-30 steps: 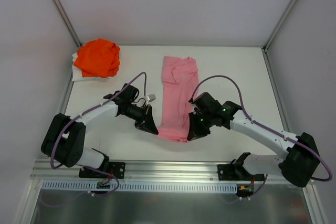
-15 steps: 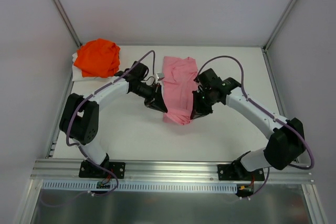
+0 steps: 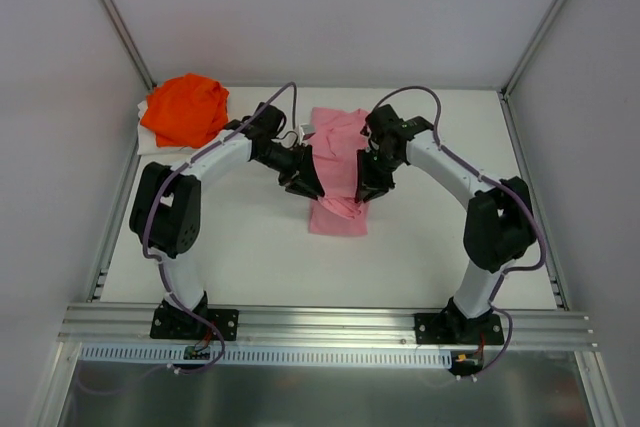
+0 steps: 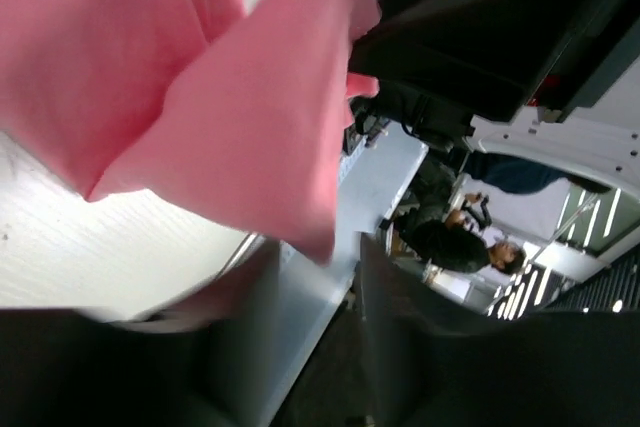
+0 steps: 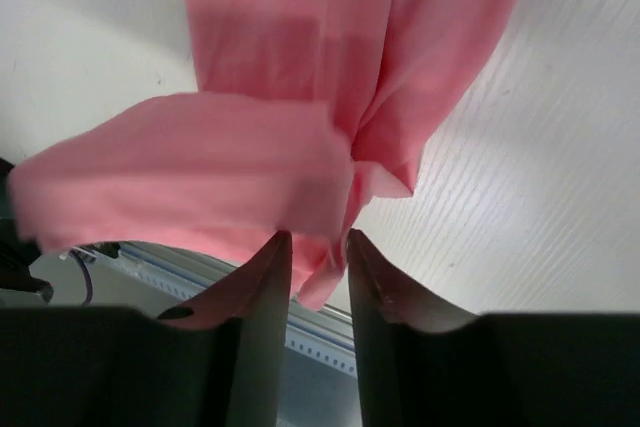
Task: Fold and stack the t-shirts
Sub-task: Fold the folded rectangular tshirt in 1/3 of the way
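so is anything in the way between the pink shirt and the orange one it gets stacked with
Only the left arm: it reaches across the table between the pink shirt and the orange shirt in the far left corner. No loose object shows on that stretch.

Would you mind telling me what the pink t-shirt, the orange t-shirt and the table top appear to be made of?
Pink t-shirt: soft matte cloth, probably cotton; it drapes and folds limply. Orange t-shirt: similar matte cloth, crumpled in soft creases. Table: hard white board with a fine line grain and a slight sheen, likely laminate, though that is uncertain.
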Tool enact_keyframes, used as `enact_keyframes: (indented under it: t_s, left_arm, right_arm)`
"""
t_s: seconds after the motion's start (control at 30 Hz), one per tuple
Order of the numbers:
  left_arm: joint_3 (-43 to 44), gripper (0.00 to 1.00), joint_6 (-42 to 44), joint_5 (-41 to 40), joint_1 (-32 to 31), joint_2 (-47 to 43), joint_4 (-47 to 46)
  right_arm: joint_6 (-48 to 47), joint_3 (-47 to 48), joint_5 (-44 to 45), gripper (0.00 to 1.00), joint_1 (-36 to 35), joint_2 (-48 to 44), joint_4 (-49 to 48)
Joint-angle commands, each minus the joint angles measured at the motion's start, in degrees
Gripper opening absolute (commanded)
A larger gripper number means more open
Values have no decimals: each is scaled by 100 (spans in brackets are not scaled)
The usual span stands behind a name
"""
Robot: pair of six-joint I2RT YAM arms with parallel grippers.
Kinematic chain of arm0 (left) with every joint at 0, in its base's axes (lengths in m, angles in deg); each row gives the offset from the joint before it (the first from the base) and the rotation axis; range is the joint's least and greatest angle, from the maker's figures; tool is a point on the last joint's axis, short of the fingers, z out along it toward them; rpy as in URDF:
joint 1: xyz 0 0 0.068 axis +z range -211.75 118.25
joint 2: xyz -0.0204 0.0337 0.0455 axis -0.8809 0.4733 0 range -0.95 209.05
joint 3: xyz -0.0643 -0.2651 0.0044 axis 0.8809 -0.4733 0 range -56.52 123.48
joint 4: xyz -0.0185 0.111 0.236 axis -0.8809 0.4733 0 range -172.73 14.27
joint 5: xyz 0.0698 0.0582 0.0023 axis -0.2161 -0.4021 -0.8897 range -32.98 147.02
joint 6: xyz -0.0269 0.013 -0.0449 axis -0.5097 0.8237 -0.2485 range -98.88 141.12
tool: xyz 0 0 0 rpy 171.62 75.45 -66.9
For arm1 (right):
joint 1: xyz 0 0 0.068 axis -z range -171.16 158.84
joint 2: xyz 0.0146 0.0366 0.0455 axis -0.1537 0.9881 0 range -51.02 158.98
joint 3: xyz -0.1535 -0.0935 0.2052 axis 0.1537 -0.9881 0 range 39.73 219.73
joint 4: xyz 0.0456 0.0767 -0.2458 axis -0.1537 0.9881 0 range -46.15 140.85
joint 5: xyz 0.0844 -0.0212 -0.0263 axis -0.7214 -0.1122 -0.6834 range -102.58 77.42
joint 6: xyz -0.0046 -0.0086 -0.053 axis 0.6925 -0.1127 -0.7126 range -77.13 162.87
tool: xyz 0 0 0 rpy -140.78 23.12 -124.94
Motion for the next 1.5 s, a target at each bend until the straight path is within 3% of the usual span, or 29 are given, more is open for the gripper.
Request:
enact_keyframes:
  t_s: [0.0, 0.03, 0.07, 0.1, 0.5, 0.53, 0.63, 0.7, 0.97, 1.1, 1.47]
  left_arm:
    - [129, 46, -7, -268, 122, -4, 61]
    - [85, 58, -42, -418, 140, -74, -18]
    - [-89, 97, -77, -559, 149, -266, -306]
    - [-169, 99, -121, -795, 175, -355, -430]
    - [-1005, 99, -297, -1430, 237, -1191, -1152]
    - [-1031, 99, -280, -1378, 237, -1217, -1135]
    - [-1312, 99, -175, -1281, 237, -1480, -1327]
    - [-1357, 99, -35, -1360, 237, -1569, -1328]
    - [-1638, 99, 230, -1053, 228, -1394, -1319]
    - [-1927, 98, 265, -710, 237, -947, -1731]
    - [-1937, 94, 354, -841, 307, 57, -2048]
  right_arm:
    - [-290, 519, 154, 37, 119, 206, 110]
    - [-308, 572, 268, 47, 146, 224, 31]
    - [-325, 695, 374, 53, 189, 233, -66]
    - [-343, 748, 436, 55, 294, 294, -110]
    - [-1318, 1391, 270, 58, 875, 436, 496]
    - [-1293, 1251, 243, 60, 875, 217, 409]
    - [-1029, 425, 190, 92, 875, -423, -4]
    - [-741, 30, 190, 98, 867, -706, -171]
    - [-387, -1035, 23, 97, 612, -1358, -480]
    - [-308, -1167, -73, 96, 471, -1200, -726]
    - [-273, -1571, -276, 95, 278, -585, -1217]
